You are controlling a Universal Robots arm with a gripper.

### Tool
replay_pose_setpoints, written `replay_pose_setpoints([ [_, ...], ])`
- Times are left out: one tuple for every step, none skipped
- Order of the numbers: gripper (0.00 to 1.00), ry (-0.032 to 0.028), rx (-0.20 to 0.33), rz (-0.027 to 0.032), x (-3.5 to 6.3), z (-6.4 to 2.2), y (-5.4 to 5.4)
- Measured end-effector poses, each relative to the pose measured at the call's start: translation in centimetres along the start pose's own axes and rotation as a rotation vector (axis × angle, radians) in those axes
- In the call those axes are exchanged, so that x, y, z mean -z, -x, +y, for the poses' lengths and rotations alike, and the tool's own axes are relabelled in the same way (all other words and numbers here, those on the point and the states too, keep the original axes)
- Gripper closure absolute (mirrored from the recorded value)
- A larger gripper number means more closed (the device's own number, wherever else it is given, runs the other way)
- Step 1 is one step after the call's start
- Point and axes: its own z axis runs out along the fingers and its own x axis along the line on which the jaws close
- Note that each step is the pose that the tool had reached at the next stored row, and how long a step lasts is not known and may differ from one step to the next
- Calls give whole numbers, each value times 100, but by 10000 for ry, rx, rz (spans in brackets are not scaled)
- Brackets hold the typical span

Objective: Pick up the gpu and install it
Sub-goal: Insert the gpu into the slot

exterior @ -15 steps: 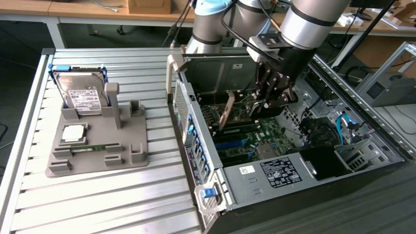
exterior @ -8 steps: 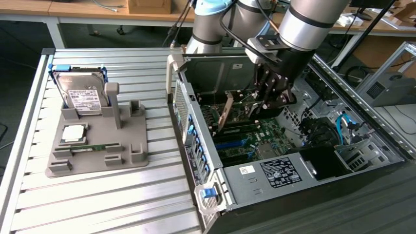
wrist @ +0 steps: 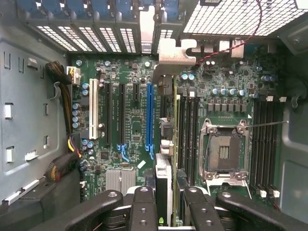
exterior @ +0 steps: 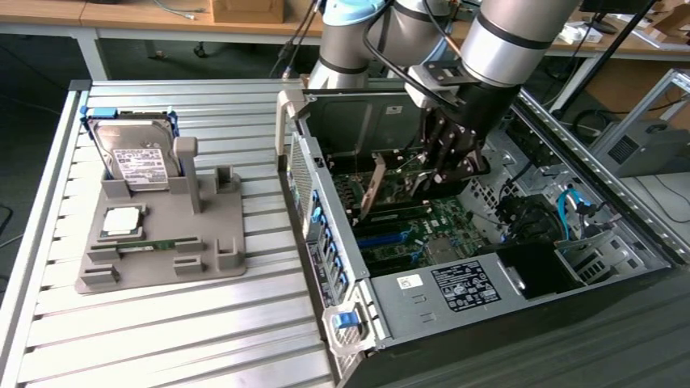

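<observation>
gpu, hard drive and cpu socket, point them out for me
gpu [exterior: 372,192], exterior view, on the card's flat side.
hard drive [exterior: 138,153], exterior view, on its white label.
cpu socket [wrist: 224,153], wrist view, on the socket's middle.

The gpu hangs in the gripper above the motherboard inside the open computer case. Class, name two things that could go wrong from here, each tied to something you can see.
1. The gpu is held edge-on by the gripper among several parallel slots, close to the blue slot; it could be pressed down off its slot.
2. Its silver bracket sits close to the case's rear slot covers and might catch there, tilting the card.
</observation>
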Motion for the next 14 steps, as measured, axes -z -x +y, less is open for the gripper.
replay_pose_setpoints([
  [73, 0, 0, 0, -2, 3, -1],
  [73, 0, 0, -1, -5, 4, -3],
  [73, 0, 1, -2, -9, 5, -3],
  [73, 0, 0, 0, -12, 8, -4],
  [73, 0, -1, 0, -15, 10, -5],
  [73, 0, 0, 0, -18, 12, -7],
  [73, 0, 0, 1, -20, 14, -9],
  [73, 0, 0, -1, -22, 17, -13],
  [73, 0, 1, -1, -23, 20, -18],
  [73, -1, 0, -2, -25, 23, -24],
  [73, 0, 0, 0, -25, 28, -33],
  [73, 0, -1, -1, -26, 32, -41],
  [73, 0, 0, -1, -27, 35, -48],
  [73, 0, 0, -1, -28, 38, -52],
])
